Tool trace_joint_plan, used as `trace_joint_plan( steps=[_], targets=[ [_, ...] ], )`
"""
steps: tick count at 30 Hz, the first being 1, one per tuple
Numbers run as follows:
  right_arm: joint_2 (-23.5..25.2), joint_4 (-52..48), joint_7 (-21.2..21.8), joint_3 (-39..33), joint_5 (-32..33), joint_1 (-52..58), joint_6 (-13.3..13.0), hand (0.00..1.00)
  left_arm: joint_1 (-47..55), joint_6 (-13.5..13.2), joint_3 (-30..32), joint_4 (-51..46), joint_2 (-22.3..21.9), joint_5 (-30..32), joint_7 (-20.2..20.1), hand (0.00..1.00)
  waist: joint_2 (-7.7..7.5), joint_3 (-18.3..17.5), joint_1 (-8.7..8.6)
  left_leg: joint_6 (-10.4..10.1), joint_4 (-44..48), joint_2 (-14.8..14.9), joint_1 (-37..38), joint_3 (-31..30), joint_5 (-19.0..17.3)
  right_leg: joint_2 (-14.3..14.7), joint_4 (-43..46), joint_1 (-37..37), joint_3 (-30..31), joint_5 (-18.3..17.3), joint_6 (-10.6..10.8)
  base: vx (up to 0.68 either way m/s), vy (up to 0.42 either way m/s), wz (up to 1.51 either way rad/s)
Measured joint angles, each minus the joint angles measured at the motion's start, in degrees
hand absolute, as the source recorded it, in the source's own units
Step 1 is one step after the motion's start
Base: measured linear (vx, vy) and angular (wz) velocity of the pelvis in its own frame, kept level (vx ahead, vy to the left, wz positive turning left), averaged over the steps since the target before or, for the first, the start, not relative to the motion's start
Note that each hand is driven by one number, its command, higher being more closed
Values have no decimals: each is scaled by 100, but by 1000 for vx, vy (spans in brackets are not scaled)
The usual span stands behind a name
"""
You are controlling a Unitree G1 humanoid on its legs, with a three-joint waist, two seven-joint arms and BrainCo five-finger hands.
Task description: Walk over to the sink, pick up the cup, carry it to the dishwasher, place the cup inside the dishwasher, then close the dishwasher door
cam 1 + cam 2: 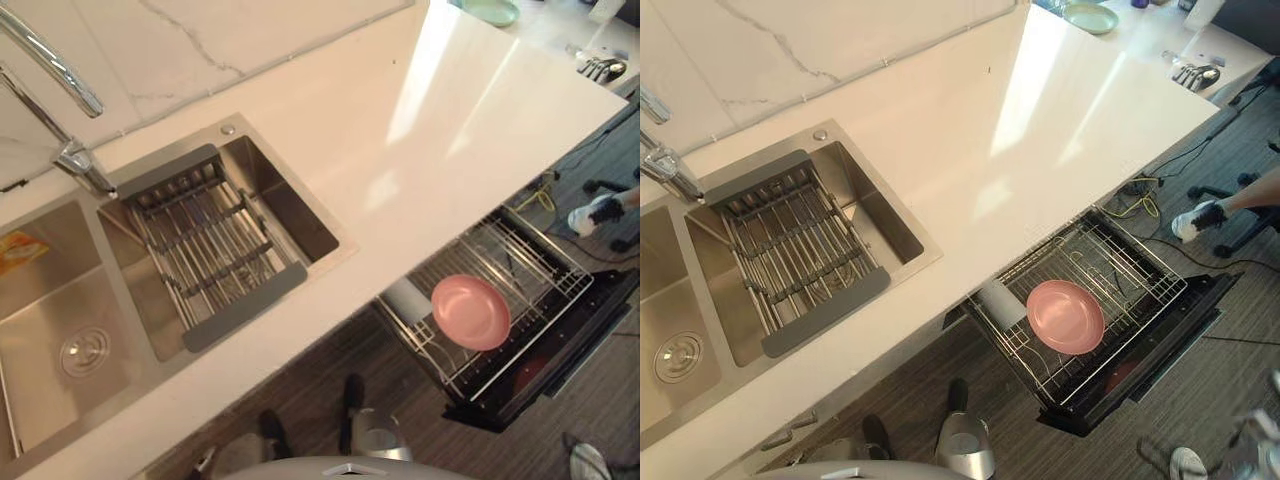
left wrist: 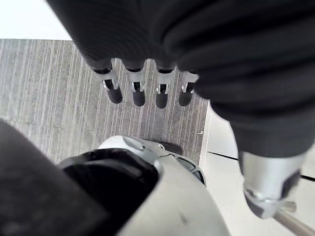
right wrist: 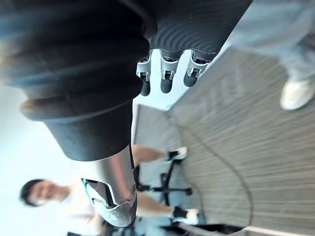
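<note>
Apparently the carrying part is done. The white cup [image 1: 408, 298] lies on its side in the pulled-out dishwasher rack [image 1: 1120, 265], at the rack's end under the counter edge and just beside the pink plate [image 1: 470, 312], lower right of centre in the head views. What remains, as I judge it, is shutting the dishwasher door [image 1: 1150, 340], which hangs open and dark below the rack.

Both hands are free. The left hand [image 2: 139, 93] hangs over the striped floor with its fingers straight and nothing in them. The right hand [image 3: 166, 81] is equally slack and empty.

To do this step well, the robot should first move toward the right of the frame and face the dishwasher squarely. The rack needs pushing fully in, or the door will strike it. Flat fingers on the rack's front rail should do, pushed gently so the cup does not roll against the plate. The door wants a lift from under its outer edge, near the middle, so it swings evenly. A person's shoe [image 1: 595, 212] is near the door's far corner, so the approach needs care.

By count there is one cup, one pink plate and one green plate [image 1: 490, 10] at the top edge. The sink has two basins [image 1: 40, 340], one faucet [image 1: 60, 75] and one drying rack [image 1: 205, 240].
</note>
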Motion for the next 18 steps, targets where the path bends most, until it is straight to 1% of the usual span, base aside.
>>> trace_joint_plan(
  steps=[1, 2, 4, 5, 6, 7, 8, 9, 10, 11, 12, 13, 14, 15, 16, 18],
  targets=[
    [83, 132, 86, -68, 41, 37, -12, 0, 9, 0, 21, 30, -4, 0, 6, 0, 18, -37, -3, -28, -1, 0, 2, 6, -18, 0, 0, 1, 1, -1, 0, -29, 9, -4],
    [258, 341, 229, -137, 117, 115, -11, 0, 36, 2, 185, 44, -41, 0, 8, 0, 44, -95, -10, -30, -4, 0, 6, 26, -20, -3, -1, 0, 1, -1, 0, -31, 11, -7],
    [562, 598, 456, -171, 238, 181, -16, 0, 47, -13, 296, 73, -48, 6, 0, 0, 78, -137, 4, -34, -15, 1, 21, 88, -19, -11, 0, -2, -2, 3, 2, -45, 18, -5],
    [811, 689, 615, -185, 322, 191, -52, 0, 47, -41, 420, 71, -55, 12, -33, 0, 95, -147, 10, -29, -35, 3, 24, 137, -22, -28, -1, -3, -15, 5, 5, -57, 37, 10],
    [1051, 759, 762, -229, 369, 209, -120, 0, 40, -78, 449, 66, -51, 51, -65, 0, 118, -163, 34, -39, -73, 48, 42, 367, -15, -57, -1, -4, -50, 6, 8, -51, 45, 18],
    [1171, 758, 832, -260, 418, 223, -141, 0, 32, -89, 452, 63, -55, 67, -92, 0, 129, -169, 43, -45, -88, 81, 54, 529, -11, -86, 0, -3, -94, 5, 13, -28, 61, 37],
    [1370, 748, 931, -267, 459, 224, -213, 0, 25, -97, 454, 45, -80, 127, -135, 0, 160, -186, 52, -92, -96, 152, 57, 838, 19, -141, 5, -4, -187, 4, 25, -25, 83, 41],
    [1542, 715, 1003, -232, 466, 199, -297, 0, 22, -99, 471, -1, -124, 200, -139, 0, 192, -193, 117, -118, -98, 184, 58, 1042, 59, -183, 17, -18, -213, 14, 41, -29, 91, 35],
    [1634, 630, 1016, -127, 472, 199, -349, 0, 21, -99, 503, -6, -153, 229, -138, 0, 209, -189, 180, -116, -97, 186, 60, 1088, 71, -203, 35, -30, -213, 16, 45, -40, 97, 13],
    [1825, 390, 1048, 149, 475, 175, -392, 0, 28, -94, 591, 2, -192, 258, -142, 0, 222, -177, 290, -81, -91, 167, 63, 1120, 68, -233, 82, -54, -196, 35, 44, -36, 75, -1],
    [1898, 296, 1051, 287, 481, 149, -397, 0, 28, -94, 617, 3, -202, 293, -147, 0, 224, -177, 333, -73, -86, 158, 65, 1129, 62, -244, 86, -57, -188, 39, 51, -39, 85, -2],
    [1976, 209, 1050, 533, 505, 43, -445, 0, 21, -96, 619, 0, -204, 369, -168, 0, 236, -169, 410, -51, -74, 141, 62, 1134, 45, -266, 98, -59, -186, 42, 56, -30, 84, 1],
    [2060, 5, 1014, 705, 542, -62, -485, 0, -2, -96, 617, -37, -215, 437, -196, 0, 301, -134, 481, -65, -59, 125, 66, 1135, 37, -299, 144, -62, -196, 13, 86, -25, 79, 4],
    [2083, -49, 946, 706, 566, -85, -565, 0, -13, -103, 616, -57, -225, 442, -238, 0, 329, -106, 503, -76, -38, 122, 63, 1131, 27, -315, 176, -67, -197, -13, 108, -20, 74, 3],
    [2065, -233, 882, 868, 654, -99, -597, 0, -6, -144, 615, -54, -269, 454, -317, 0, 403, -6, 506, -81, 17, 122, 40, 1128, -21, -349, 270, -112, -194, -89, 149, -10, 43, 0],
    [2074, -365, 834, 984, 682, -119, -635, 0, -10, -150, 608, -49, -298, 461, -380, 0, 448, 8, 498, -81, 15, 115, -14, 1131, -20, -380, 381, -222, -187, -136, 141, -1, 18, -1]
  ],
)
